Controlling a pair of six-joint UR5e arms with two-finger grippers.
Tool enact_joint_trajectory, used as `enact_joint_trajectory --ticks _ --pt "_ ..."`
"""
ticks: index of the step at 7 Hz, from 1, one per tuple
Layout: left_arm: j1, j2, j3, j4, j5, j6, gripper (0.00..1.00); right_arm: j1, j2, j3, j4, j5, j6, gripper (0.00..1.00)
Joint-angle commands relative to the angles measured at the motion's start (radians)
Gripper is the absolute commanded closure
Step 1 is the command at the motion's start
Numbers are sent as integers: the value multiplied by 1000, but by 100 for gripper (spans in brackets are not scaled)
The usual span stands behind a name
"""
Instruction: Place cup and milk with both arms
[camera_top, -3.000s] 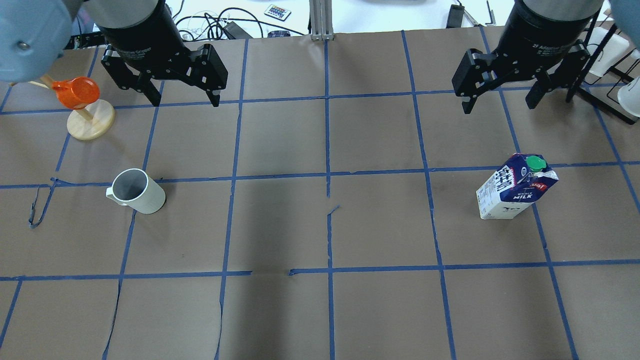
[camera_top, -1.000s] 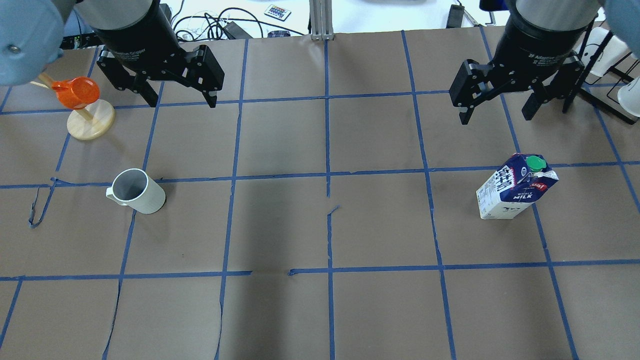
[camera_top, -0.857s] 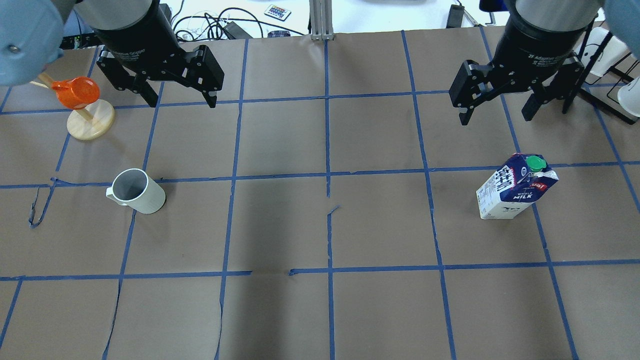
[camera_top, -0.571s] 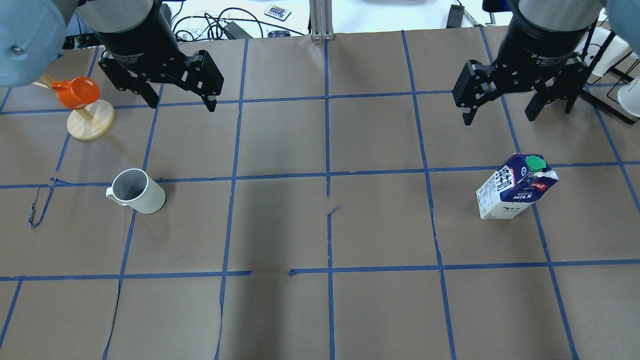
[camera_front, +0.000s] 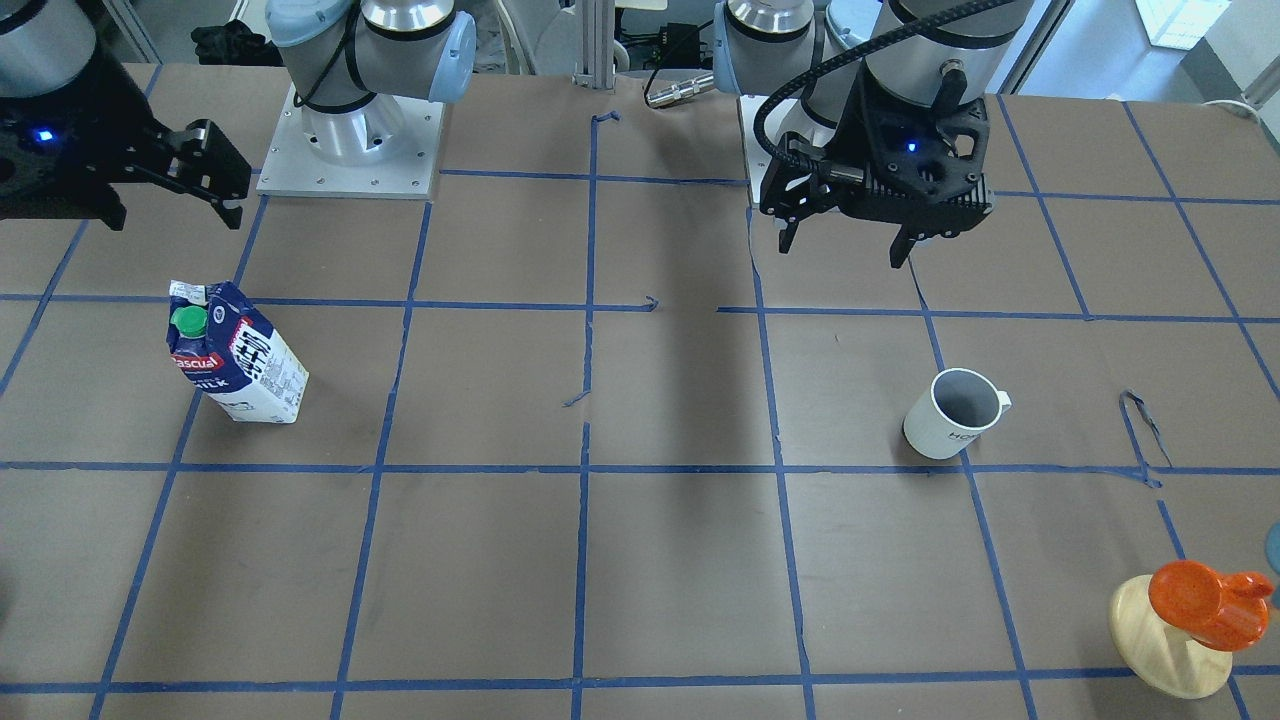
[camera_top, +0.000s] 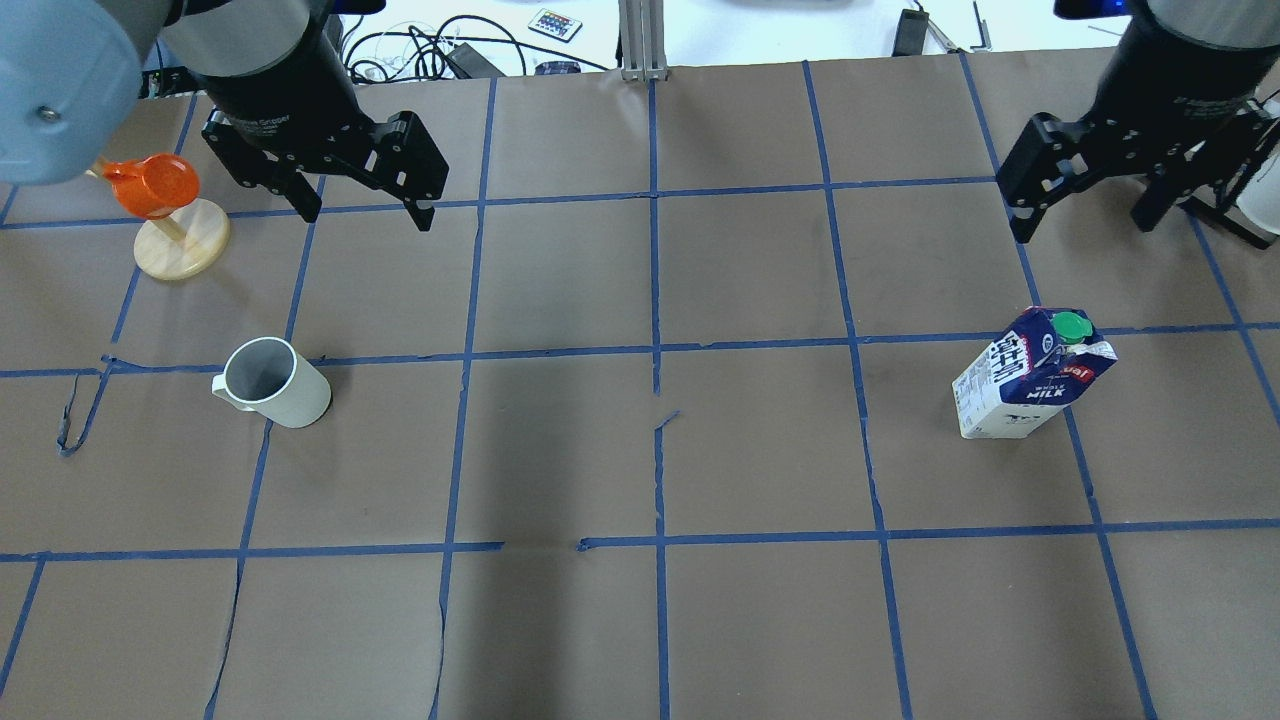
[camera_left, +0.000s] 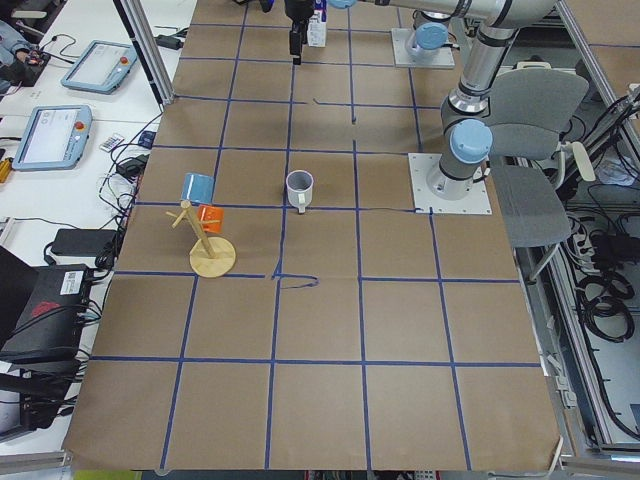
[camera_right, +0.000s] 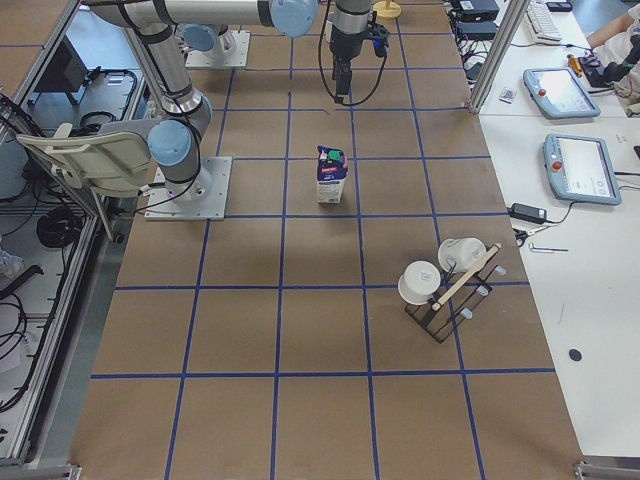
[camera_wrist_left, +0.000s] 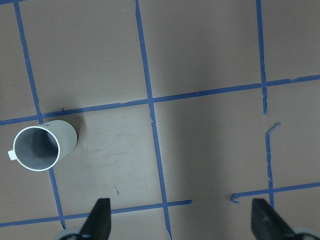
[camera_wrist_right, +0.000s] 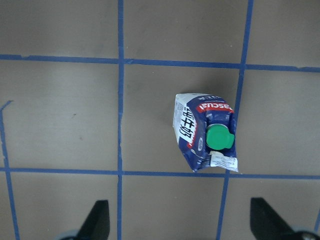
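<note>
The white cup (camera_top: 270, 385) stands upright on the brown table, handle toward the view's left; it also shows in the front view (camera_front: 950, 415) and the left wrist view (camera_wrist_left: 39, 147). The blue and white milk (camera_top: 1030, 375) stands upright with its green cap on top, also in the front view (camera_front: 235, 355) and the right wrist view (camera_wrist_right: 205, 131). My left gripper (camera_top: 367, 215) is open and empty, high above the table, nearer the robot than the cup. My right gripper (camera_top: 1082, 228) is open and empty, above and nearer the robot than the milk.
A wooden stand with an orange cup (camera_top: 180, 240) stands beside my left gripper, near the table's left end. A black rack with white cups (camera_right: 450, 280) stands at the right end. Blue tape lines (camera_top: 655, 350) grid the table.
My right gripper has moved toward the view's right, to a spot more directly behind the milk. My left gripper has barely shifted. The cup and the milk have not moved.
</note>
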Motion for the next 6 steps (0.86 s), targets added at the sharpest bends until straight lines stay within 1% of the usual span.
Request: enact_joint_trajectory --ticks 1,2,3,4,5,6 --pt "8 -1 -1 9 -36 -21 0 -80 29 98 -128 -1 -54 0" --pt "14 -4 -1 12 -36 -23 0 -85 50 139 -166 0 -98 0" --pt "52 -7 -10 12 -38 -49 0 -94 73 167 -215 -3 -171 0" --pt "87 -11 -30 12 -36 -39 0 -103 88 193 -244 1 -173 0" --pt "134 -28 -61 13 -33 -22 0 -103 105 204 -267 0 -172 0" --pt "190 -37 -125 48 -32 53 0 -103 121 204 -270 0 -166 0"
